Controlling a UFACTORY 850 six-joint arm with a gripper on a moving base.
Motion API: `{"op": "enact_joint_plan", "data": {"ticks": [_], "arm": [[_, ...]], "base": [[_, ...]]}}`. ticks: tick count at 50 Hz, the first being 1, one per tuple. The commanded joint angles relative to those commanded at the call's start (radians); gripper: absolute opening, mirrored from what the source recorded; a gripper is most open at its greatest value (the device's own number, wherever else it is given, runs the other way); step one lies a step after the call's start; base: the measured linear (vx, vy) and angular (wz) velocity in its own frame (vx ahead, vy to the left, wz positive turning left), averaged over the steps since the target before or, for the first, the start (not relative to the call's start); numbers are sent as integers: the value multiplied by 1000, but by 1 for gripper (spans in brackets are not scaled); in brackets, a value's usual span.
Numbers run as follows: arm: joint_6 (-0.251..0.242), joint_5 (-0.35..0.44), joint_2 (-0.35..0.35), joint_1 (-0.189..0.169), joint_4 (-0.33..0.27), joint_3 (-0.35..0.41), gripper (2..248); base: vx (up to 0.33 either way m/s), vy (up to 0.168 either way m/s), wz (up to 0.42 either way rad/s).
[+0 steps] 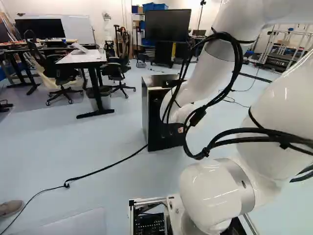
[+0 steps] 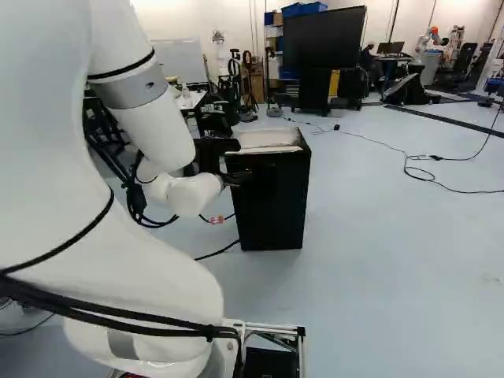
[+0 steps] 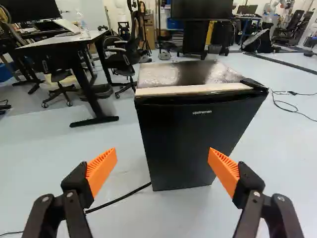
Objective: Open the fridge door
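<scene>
Fridge [image 3: 173,148] upright on the floor [image 3: 54,163], about 12 o'clock from your gripper [image 3: 163,154]. Door [image 3: 198,124] faces you and looks shut; no handle sticking out. Dark hinge-like piece [image 3: 255,85] on the top at 1 o'clock, so the free edge is probably the 11 o'clock side.

Step in hand, as I read it: approach and line up. Swing the gripper toward 11 o'clock, square up to that free edge, then ease in until one finger can hook behind the door's lip. Pull back toward 6 o'clock in an arc around the hinge side, slowly. Don't push on the flat face: smooth, nothing to grab, and the fridge might slide.

Gripper: fingers spread wide, orange pads [image 3: 102,169] well apart, nothing between them, touching nothing. Narrow them if the seam is tight.

Farther out: black cable [image 3: 124,197] on the floor from the fridge's foot toward 8 o'clock, mind it if the base rolls. Table [image 3: 64,39] at 10 o'clock, well apart.
</scene>
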Motion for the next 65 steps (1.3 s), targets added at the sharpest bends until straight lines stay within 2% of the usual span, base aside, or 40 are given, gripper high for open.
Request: {"op": "enact_joint_plan", "data": {"ticks": [23,35,65], "arm": [[0,0,-89,68,50,-89,247],[0,0,-111,108,82,-112,247],[0,0,-162,208,233,-161,247]], "base": [[0,0,0],[0,0,0],[0,0,0]]}}
